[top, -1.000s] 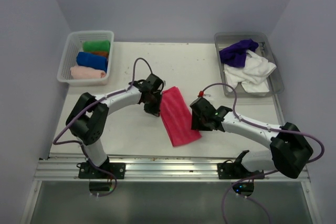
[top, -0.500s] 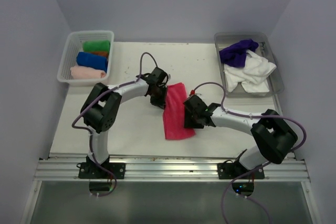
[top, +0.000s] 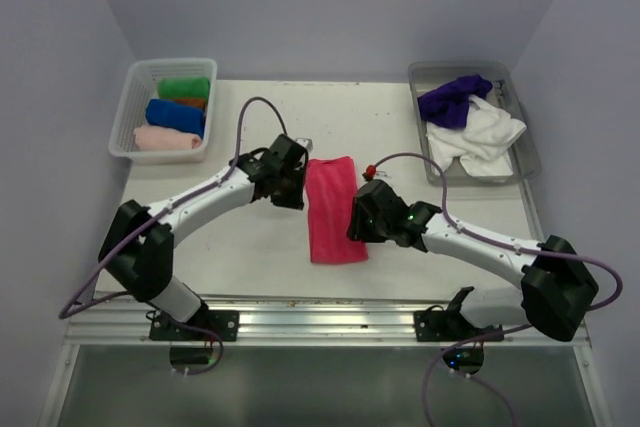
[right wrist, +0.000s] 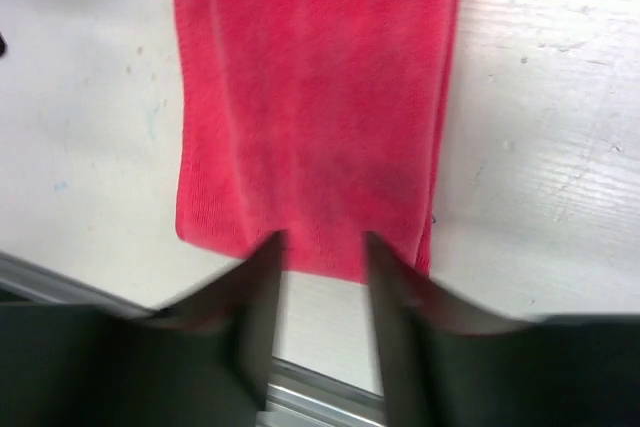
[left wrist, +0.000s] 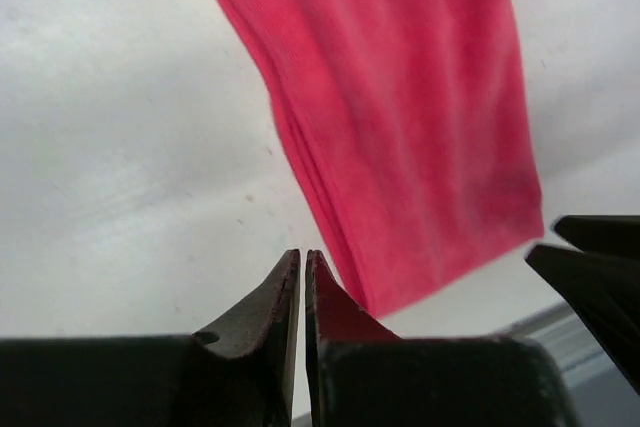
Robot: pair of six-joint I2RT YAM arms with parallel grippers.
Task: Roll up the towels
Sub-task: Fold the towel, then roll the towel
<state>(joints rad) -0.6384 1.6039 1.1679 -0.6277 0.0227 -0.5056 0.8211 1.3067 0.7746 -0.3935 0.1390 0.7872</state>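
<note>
Hot pink towel [top: 333, 209], long flat folded strip, left fingers [left wrist: 270, 327] pressed together, right fingers [right wrist: 250, 317] spread apart

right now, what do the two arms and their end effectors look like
The left arm and right arm match: white tubular links, bulky black joints, black bases. A purple cable loops loosely along each. Near the right arm's wrist sit a small red part and a green light. The left end effector and right end effector each have two black fingers tapering to narrow tips.
</note>
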